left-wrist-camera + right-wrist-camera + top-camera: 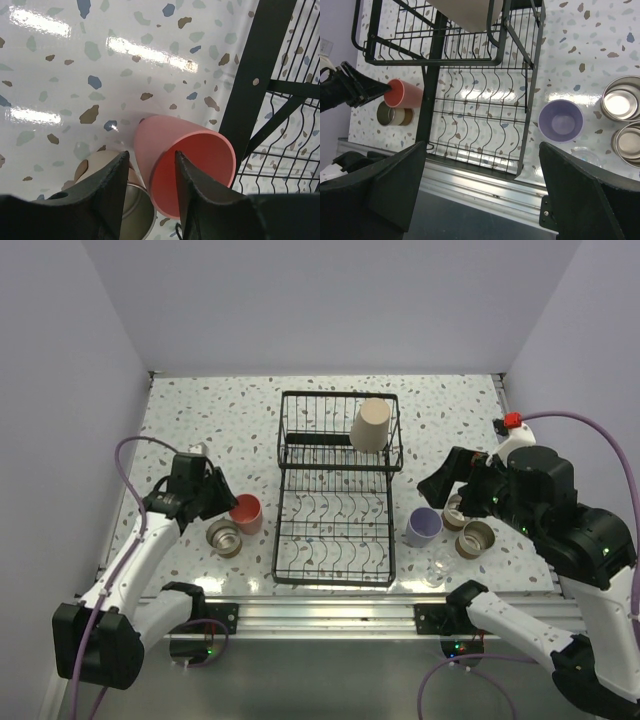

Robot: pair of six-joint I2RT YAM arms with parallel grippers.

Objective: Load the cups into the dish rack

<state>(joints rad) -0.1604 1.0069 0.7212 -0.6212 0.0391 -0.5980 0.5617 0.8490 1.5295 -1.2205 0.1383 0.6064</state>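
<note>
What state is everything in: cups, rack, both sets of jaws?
dish rack: one cup inside, lower tines bare.
beige cup: in the raised basket.
pink cup: upright on the table.
lavender cup: upright, empty, on the table.
tan-brown cups: all three on the table.
clear glass: on the table.
left gripper: jaws open astride the pink cup's wall.
right gripper: jaws wide open, empty.

A white terrazzo-speckled tabletop [200, 405] is enclosed by plain pale lavender walls [330, 300] at its far, left and right edges. An aluminium rail [330, 613] runs along its near edge.
</note>
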